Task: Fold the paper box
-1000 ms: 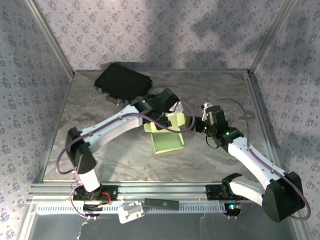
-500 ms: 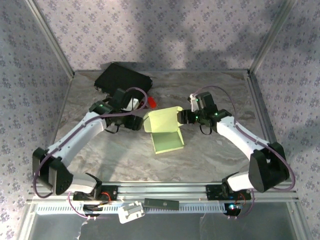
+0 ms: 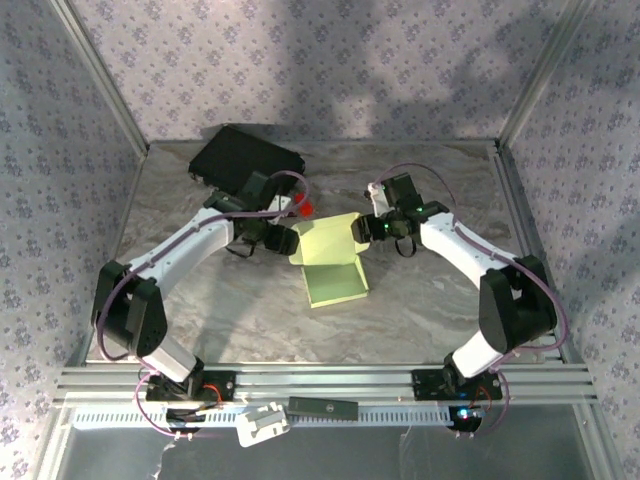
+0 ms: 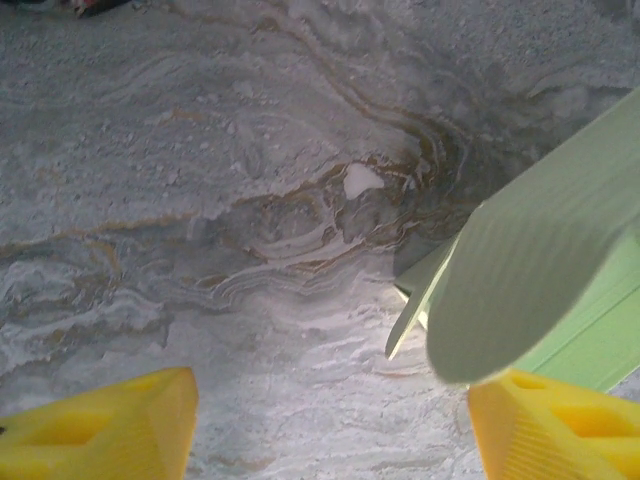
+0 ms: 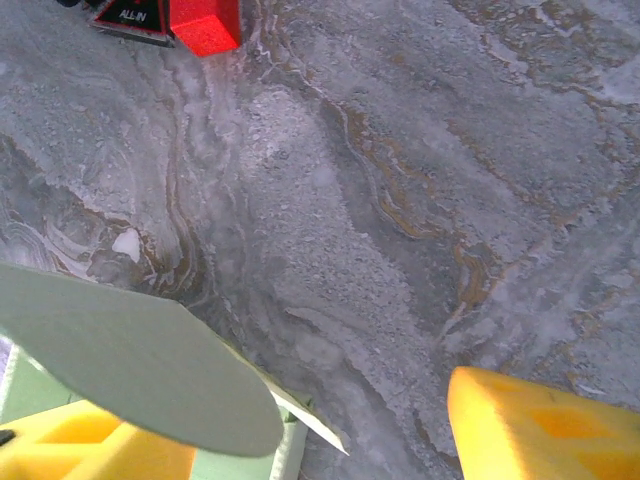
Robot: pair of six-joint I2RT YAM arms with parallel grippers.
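Observation:
The paper box (image 3: 333, 283) is pale green card lying mid-table, its base flat and its back part raised with flaps (image 3: 325, 240). My left gripper (image 3: 286, 240) is at the box's left edge and my right gripper (image 3: 371, 230) at its right edge. In the left wrist view the left gripper (image 4: 330, 440) is open, and a rounded green flap (image 4: 545, 270) hangs over its right yellow finger (image 4: 560, 430). The right gripper (image 5: 310, 440) is open too, with a rounded flap (image 5: 130, 355) over its left finger (image 5: 80, 450). A box flap reaches in between each pair of fingers.
A black case (image 3: 245, 160) lies at the back left of the marbled table (image 3: 420, 300). A small red block (image 3: 303, 207) sits just behind the box, also seen near a black label (image 5: 205, 22). Metal frame posts and patterned walls bound the table.
The left gripper has come off the top of the box to its left edge. The right gripper has moved in to the box's right edge. Both pairs of jaws have narrowed somewhat.

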